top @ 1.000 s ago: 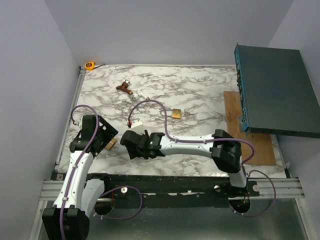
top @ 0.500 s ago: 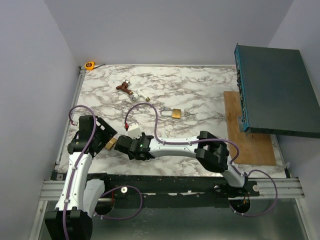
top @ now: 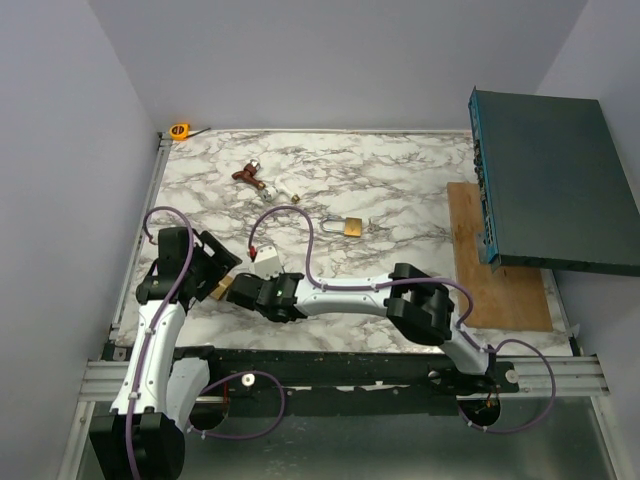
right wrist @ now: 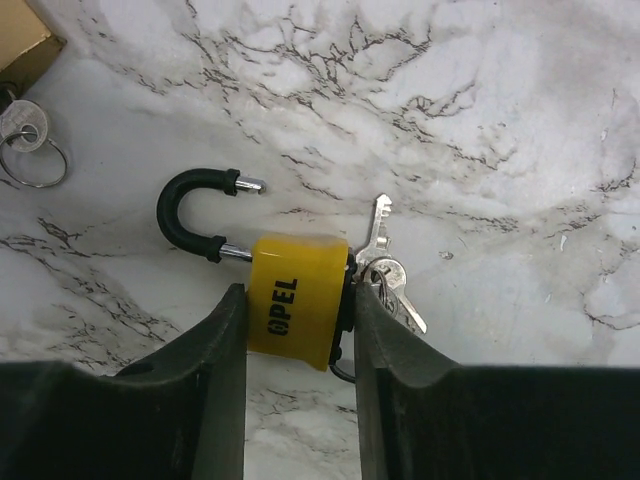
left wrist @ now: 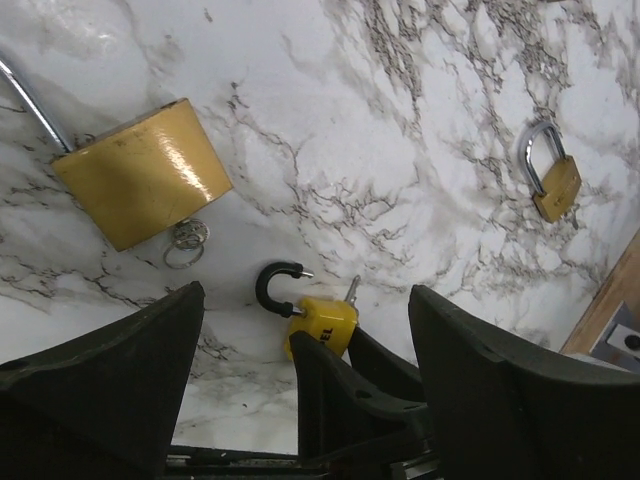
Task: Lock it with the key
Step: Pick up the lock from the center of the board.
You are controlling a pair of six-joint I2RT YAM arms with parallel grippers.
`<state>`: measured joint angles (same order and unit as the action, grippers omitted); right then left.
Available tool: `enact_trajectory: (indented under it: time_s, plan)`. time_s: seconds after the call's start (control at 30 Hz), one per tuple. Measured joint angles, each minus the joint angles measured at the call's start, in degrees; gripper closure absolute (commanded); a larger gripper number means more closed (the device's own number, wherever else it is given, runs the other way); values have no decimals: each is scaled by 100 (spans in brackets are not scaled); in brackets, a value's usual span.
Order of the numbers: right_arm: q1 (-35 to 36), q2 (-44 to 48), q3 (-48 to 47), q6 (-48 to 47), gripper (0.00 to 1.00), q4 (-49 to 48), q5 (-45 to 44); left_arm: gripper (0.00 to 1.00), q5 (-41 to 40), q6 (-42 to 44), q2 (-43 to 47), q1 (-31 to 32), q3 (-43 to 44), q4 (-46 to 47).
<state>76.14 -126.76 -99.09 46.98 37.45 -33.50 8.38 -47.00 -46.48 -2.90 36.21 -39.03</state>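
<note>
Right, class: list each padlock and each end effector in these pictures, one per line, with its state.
yellow padlock: shackle open, gripped by its body.
right end effector: shut on the yellow padlock.
left end effector: open, holding nothing.
large brass padlock: lying flat, shackle mostly out of view.
small brass padlock: lying flat, shackle looks closed.

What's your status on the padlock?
Right gripper shut on yellow padlock, shackle open, keys at its base. Left gripper open, hovering near brass padlock. Nothing blocking the shackle.
</note>
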Motion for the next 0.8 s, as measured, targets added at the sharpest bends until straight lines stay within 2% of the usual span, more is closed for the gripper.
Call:
enact_trajectory:
  time_s: [0.17, 0.43, 0.5, 0.63, 0.7, 0.8]
  plan:
    - [-2, 262, 400, 83, 86, -83, -125, 26, 577, 98, -107, -4, -57, 295]
    - [-57, 1427, 1604, 74, 88, -127, -299, 35, 1547, 702, -424, 140, -98, 570]
    - [-81, 1917, 1884, 26, 88, -212, -323, 37, 1676, 876, -448, 354, -87, 579]
    - [-101, 2883, 2310, -203, 89, -485, -350, 37, 1733, 1139, -308, 1287, 83, 680]
    - [-109, 3311, 2444, -345, 89, -564, -348, 38, 1714, 1237, -11, 1834, 184, 874]
    - [-109, 3851, 2522, -562, 89, -621, -345, 37, 1687, 1379, 461, 2227, 299, 1189]
